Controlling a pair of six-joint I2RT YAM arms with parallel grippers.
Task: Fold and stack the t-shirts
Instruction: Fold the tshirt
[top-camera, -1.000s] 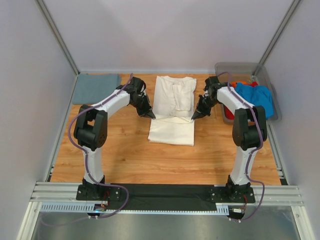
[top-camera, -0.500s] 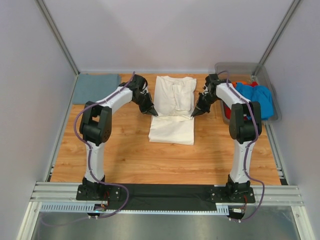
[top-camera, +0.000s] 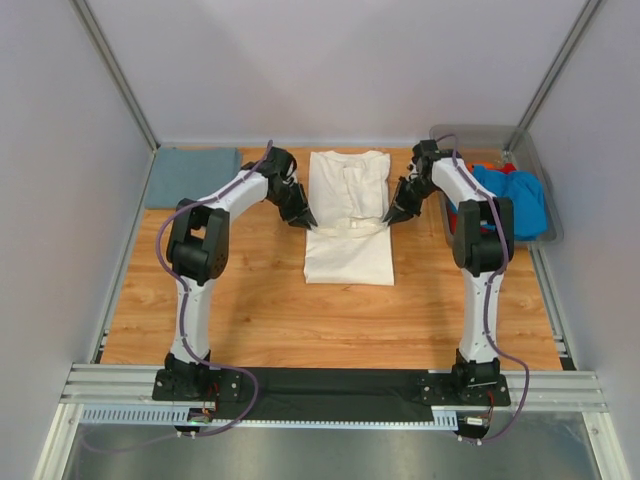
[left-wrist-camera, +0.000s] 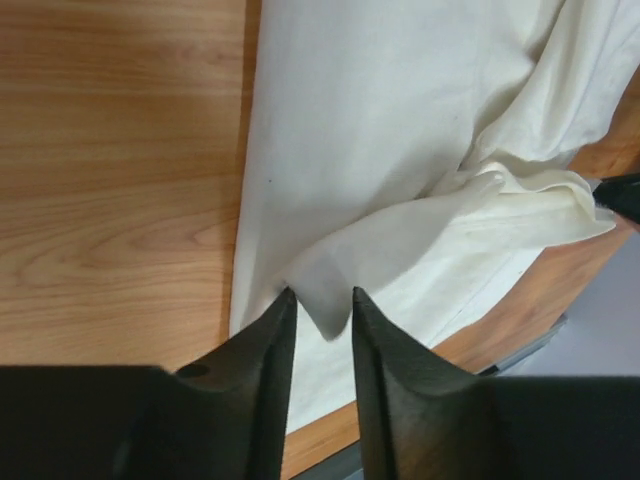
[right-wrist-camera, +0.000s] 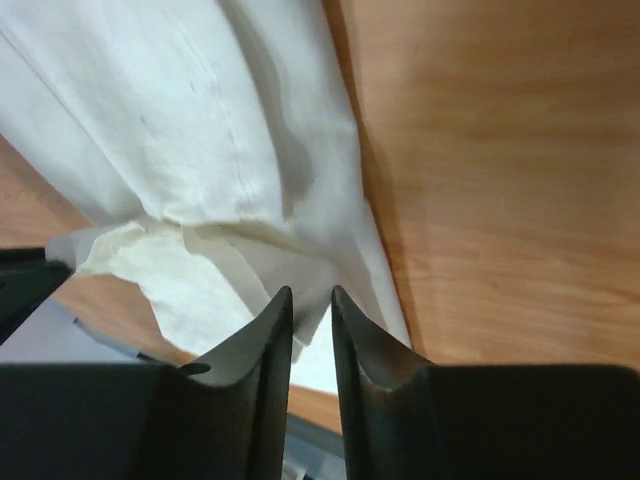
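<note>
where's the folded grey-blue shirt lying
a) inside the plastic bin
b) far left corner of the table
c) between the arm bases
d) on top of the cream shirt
b: the folded grey-blue shirt lies flat at the far left corner of the table, apart from the cream-white t-shirt in the middle and the plastic bin at the right.

Bin (top-camera: 478, 130) right of the spread t-shirt (top-camera: 348, 260)

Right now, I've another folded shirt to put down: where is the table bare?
Bare table: the near strip between cream shirt and arm bases; the left side, nearer than grey-blue shirt. Crowded: far middle, left arm and right arm flanking cream shirt; bin far right.
</note>
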